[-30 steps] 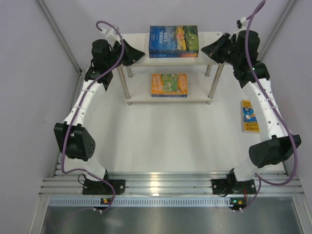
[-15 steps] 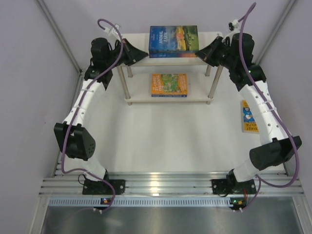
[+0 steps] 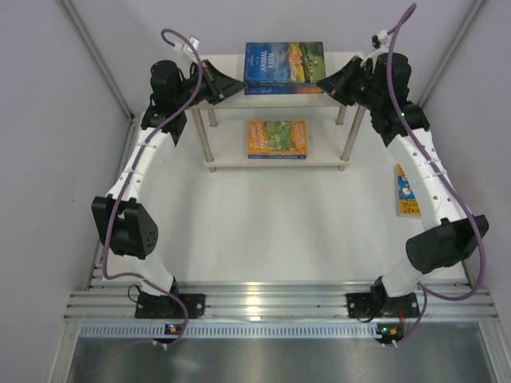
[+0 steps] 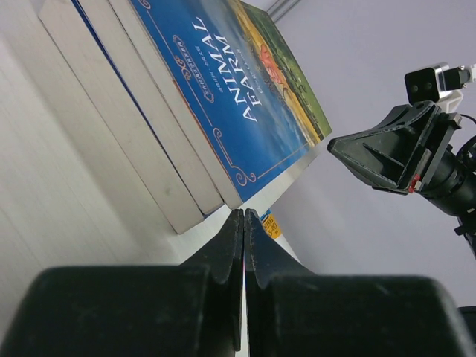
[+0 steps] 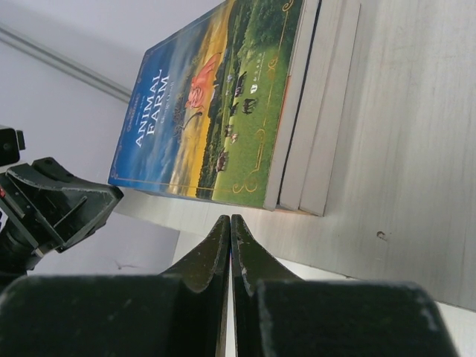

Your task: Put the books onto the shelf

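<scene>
A stack of books (image 3: 284, 68) is pictured lying flat on the top board of the shelf (image 3: 227, 148), at the far side of the desk (image 3: 263, 231). The blue "Animal Farm" cover is turned upward, and the stack's long axis is laid left to right along the board. Three volumes can be counted in the left wrist view (image 4: 223, 89).

The stack is flanked by both arms. The left tool (image 3: 241, 84) is pointed inward at the stack's left end, its fingers (image 4: 227, 253) pressed tightly together with nothing between them. The right tool (image 3: 319, 82) is aimed at the opposite end from the right, its fingers (image 5: 212, 253) likewise pressed together and gripping nothing. Each tip is seen just beside a near corner of the stack; whether contact is made cannot be told.

On the lower board, an orange and green book (image 3: 277, 137) is laid flat, cover up, its long axis also running left to right. A further book with a yellow cover (image 3: 407, 190) is seen flat on the desk at the right, its long axis running near to far, partly hidden by the right arm.
</scene>
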Controlling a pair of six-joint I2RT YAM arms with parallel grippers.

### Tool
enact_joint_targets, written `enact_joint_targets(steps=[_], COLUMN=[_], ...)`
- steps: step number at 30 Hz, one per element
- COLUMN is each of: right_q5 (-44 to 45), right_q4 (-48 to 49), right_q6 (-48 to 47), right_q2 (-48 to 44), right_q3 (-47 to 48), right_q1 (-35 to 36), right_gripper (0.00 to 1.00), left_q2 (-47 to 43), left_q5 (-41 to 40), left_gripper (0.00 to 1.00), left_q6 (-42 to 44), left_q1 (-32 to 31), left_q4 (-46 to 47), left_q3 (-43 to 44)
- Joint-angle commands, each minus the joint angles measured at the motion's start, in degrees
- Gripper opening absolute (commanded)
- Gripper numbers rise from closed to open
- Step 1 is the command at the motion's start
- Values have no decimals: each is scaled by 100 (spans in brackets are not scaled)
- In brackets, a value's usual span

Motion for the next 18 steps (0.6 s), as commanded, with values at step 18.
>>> enact_joint_targets(steps=[18], right_q5=[158], right_q4=[436], right_q6=[-12], right_q2=[150], right_q3=[148], right_q1=[33], right_gripper=[0], left_q2=[17], left_q5=[52], left_gripper=[0], left_q6=[44], left_q1=[-2], left_q4=[411], left_q3=[185])
